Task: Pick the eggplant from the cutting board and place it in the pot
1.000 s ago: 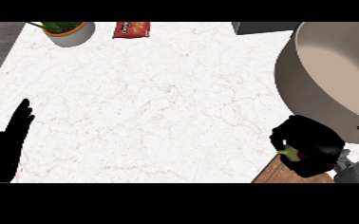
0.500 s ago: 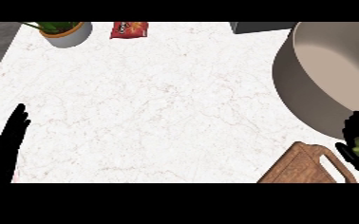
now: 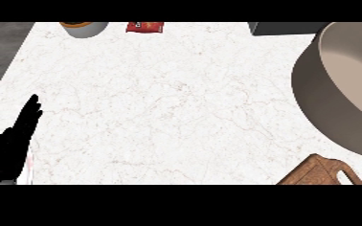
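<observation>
Half a second ago the right hand showed at the right edge, beside the board, with a speck of green against it. Now the right hand is out of view, and the eggplant shows nowhere, so its place cannot be told. A second ago that hand was curled round the eggplant just above the board. The view has also shifted: less of the board shows than before, and the green leaves over the planter have slipped past the far edge.

The left hand [image 3: 20, 141] remains at the near left edge as before, black, released, fingers straight and pointing away, touching nothing.

The pot [image 3: 310, 91] fills the right side and is cut off by the edge. It is large and round, with a dull grey outer wall and a paler beige inside. Of its inside only bare wall shows.

The board [image 3: 318, 172] is at the near right, just below the pot: one brown wooden corner with a handle slot.

The table [image 3: 176, 100] is white stone with faint veins. Along its far edge stand the pale round planter [image 3: 84, 28] at the left, a flat red packet [image 3: 145, 27] beside it, and a dark grey block [image 3: 283, 28] near the pot.
</observation>
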`<state>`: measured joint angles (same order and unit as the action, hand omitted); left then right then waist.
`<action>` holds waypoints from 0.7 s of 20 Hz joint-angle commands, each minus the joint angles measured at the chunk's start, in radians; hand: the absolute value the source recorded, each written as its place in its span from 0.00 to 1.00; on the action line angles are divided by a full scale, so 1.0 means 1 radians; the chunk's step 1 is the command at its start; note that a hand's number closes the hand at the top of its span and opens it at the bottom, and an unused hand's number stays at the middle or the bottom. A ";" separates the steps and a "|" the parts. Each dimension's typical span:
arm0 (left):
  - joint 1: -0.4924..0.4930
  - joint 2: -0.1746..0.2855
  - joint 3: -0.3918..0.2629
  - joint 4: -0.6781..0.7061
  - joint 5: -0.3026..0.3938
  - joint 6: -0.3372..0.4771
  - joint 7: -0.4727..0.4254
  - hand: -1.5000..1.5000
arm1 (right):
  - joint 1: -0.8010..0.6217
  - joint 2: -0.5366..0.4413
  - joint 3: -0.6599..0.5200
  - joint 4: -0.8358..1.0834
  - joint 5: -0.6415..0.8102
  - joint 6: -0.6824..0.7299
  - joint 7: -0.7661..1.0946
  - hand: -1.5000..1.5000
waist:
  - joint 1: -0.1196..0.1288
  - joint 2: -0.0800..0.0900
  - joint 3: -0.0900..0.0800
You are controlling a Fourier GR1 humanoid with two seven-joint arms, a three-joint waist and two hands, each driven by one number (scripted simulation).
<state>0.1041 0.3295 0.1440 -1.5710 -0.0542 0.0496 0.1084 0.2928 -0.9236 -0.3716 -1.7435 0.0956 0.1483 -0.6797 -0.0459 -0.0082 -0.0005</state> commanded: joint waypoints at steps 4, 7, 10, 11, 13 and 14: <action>-0.111 -0.028 -0.033 0.020 -0.048 0.008 0.048 0.50 | -0.080 -0.023 -0.150 0.103 -0.106 0.176 0.026 1.00 | 0.038 0.008 0.000; -0.104 -0.039 -0.053 0.040 -0.060 -0.010 0.027 0.50 | -0.305 -0.050 -0.044 0.254 -0.068 0.146 0.077 1.00 | 0.060 0.012 0.001; -0.123 -0.021 -0.009 0.083 -0.032 -0.033 0.012 0.50 | -0.383 -0.011 0.025 0.413 0.034 0.114 -0.024 1.00 | 0.063 0.014 0.001; -0.074 -0.027 -0.021 0.014 -0.028 -0.042 0.009 0.50 | -0.470 -0.023 0.061 0.411 0.032 0.116 0.056 1.00 | 0.073 0.013 0.001; -0.084 -0.043 -0.007 0.044 -0.042 -0.027 0.005 0.50 | -0.473 0.001 0.058 0.410 0.096 0.103 0.033 1.00 | 0.057 0.010 0.001; -0.124 -0.026 0.007 0.100 -0.030 -0.048 -0.019 0.50 | -0.536 0.026 0.108 0.430 0.099 0.098 0.078 1.00 | 0.061 0.012 0.000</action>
<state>0.0161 0.3010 0.1363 -1.5186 -0.0863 0.0180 0.1075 -0.1176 -0.9356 -0.3405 -1.3838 0.1278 0.2697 -0.6338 0.0125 0.0023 -0.0004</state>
